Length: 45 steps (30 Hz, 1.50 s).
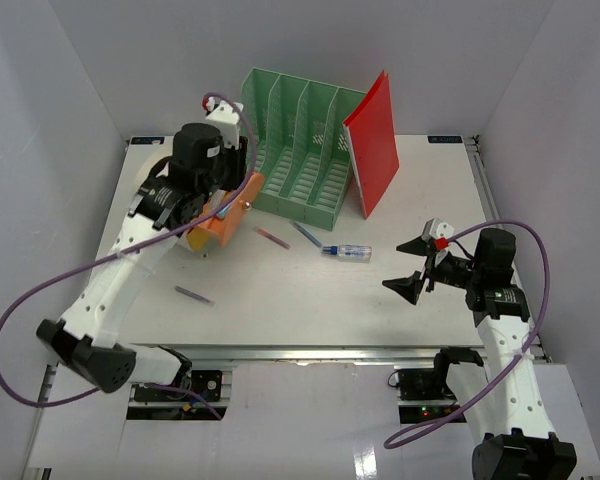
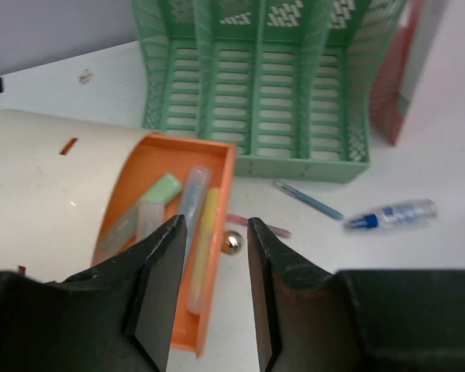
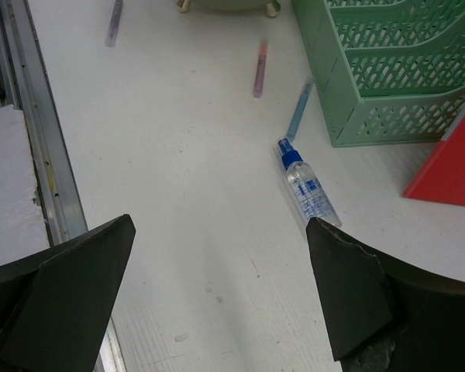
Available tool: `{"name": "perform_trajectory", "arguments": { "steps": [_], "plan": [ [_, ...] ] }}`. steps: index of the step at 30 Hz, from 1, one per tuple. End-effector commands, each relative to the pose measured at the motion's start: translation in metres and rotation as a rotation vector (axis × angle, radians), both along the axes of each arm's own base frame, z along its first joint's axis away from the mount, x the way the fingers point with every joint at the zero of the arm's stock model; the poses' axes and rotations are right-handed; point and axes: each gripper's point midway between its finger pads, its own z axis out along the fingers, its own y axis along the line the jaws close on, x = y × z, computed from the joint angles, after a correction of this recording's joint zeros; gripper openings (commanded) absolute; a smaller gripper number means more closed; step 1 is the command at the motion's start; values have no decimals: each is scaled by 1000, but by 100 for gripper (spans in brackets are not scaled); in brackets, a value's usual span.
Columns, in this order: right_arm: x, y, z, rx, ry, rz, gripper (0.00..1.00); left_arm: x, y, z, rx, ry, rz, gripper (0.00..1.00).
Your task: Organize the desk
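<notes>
Orange drawer [image 2: 163,151], stocked with pens [image 2: 207,248], sits open just under the left gripper [image 2: 215,229], jaws partly apart and pinching nothing (poised, I judge, for pushing the drawer shut), while the right gripper [image 3: 218,232] hovers spread wide over the white desk [image 1: 300,300] near the blue-capped bottle [image 3: 310,186].

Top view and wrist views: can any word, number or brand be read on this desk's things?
Nothing can be read in any view.
On the small clear bottle: blue label print, too blurred to read.
At the far edge of the desk: a dark strip, too small to read.
On the red folder and the green file rack: no writing shows.
</notes>
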Motion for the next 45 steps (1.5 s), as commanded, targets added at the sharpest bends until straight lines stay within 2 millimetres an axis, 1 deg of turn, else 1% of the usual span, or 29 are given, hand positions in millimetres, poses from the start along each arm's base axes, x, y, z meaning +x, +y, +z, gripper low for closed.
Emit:
{"name": "perform_trajectory", "arguments": {
  "steps": [1, 2, 5, 8, 11, 14, 18, 22, 26, 28, 31, 35, 36, 38, 41, 44, 45],
  "plan": [
    [-4, 1, 1, 10, -25, 20, 98, -59, -32, -3, -242, 57, -215, 39],
    [-5, 1, 1, 10, -28, 21, 98, -65, -35, -18, -260, 88, -235, 36],
    [-5, 0, 0, 5, -44, 20, 98, -80, -37, -47, -305, 141, -252, 34],
    [-4, -1, -3, -2, -57, 13, 98, -82, -37, -78, -303, 194, -238, 31],
    [-4, -2, -3, -3, -62, 12, 98, -76, -38, -102, -279, 237, -212, 28],
    [-4, -2, -3, -2, -66, 12, 98, -67, -37, -119, -246, 264, -183, 26],
    [-5, -2, -3, 0, -65, 13, 98, -56, -37, -127, -217, 267, -155, 25],
    [-5, -2, -3, 4, -62, 16, 98, -49, -39, -142, -167, 281, -137, 25],
    [-4, -2, -3, 6, -57, 16, 98, -37, -34, -156, -81, 275, -79, 25],
    [-4, -3, -3, 5, -57, 13, 98, -29, -28, -156, -43, 255, -39, 26],
    [-5, -3, -4, 6, -57, 12, 98, -17, -13, -153, 28, 214, 28, 26],
    [-4, -3, -3, 6, -57, 12, 98, -5, 7, -142, 112, 158, 119, 34],
    [-4, -3, -3, 6, -57, 11, 98, -3, 10, -140, 130, 150, 129, 39],
    [-4, -3, -4, 7, -54, 10, 98, 1, 17, -135, 164, 129, 156, 48],
    [-4, -3, -4, 7, -54, 9, 98, 7, 22, -130, 198, 110, 178, 64],
    [-3, -4, -4, 6, -54, 6, 98, 13, 25, -124, 226, 95, 200, 74],
    [-3, -4, -4, 6, -54, 5, 98, 15, 26, -124, 235, 94, 205, 76]
  ]
}}
